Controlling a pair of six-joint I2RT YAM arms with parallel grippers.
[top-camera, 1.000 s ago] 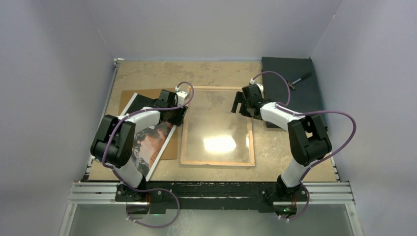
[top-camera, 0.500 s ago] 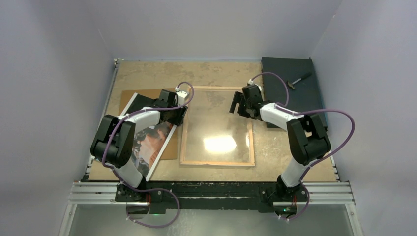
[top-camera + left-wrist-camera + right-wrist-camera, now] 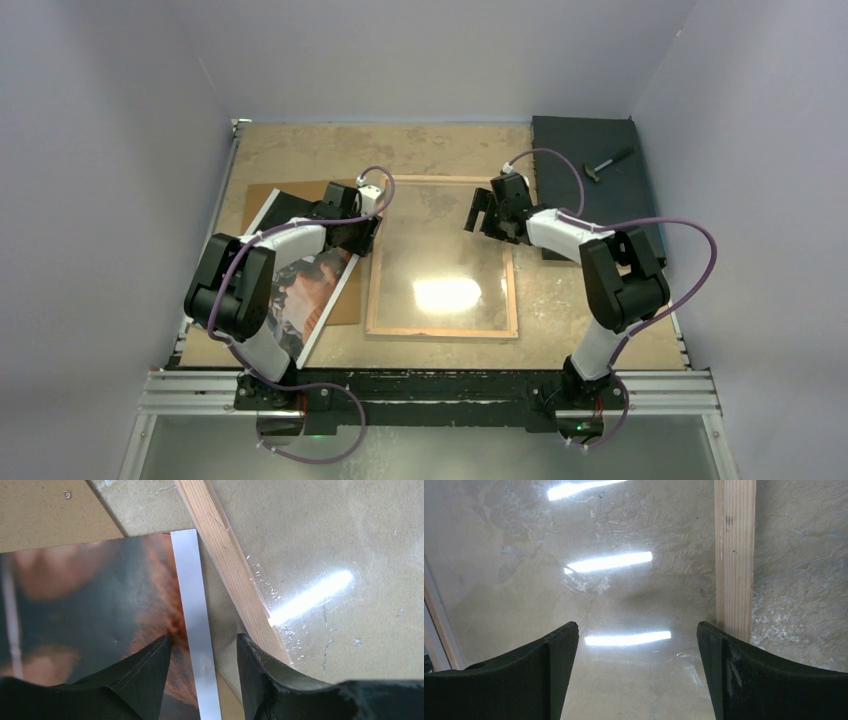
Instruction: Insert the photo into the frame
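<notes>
The frame [image 3: 441, 330] lies flat at the table's centre, its light wood edges [image 3: 225, 565] up and around a glass pane that reflects the lamps. To its left lies the photo [image 3: 312, 285], picture up, partly under my left arm. In the left wrist view its white border [image 3: 192, 605] runs beside the frame's left wood edge. My left gripper [image 3: 202, 637] is open and astride that border, one finger over the dark picture, the other by the wood edge. My right gripper [image 3: 636, 625] is open wide above the glass, near the frame's right wood edge [image 3: 735, 555].
A plain brown backing board [image 3: 262, 196] lies under the photo at the left. A black slab [image 3: 590, 150] at the back right carries a small hammer-like tool [image 3: 607, 164]. Grey walls close in the table on three sides.
My right gripper has shifted slightly left over the frame's upper right part, and its jaws have narrowed a little. The left arm, photo and frame have not moved.
</notes>
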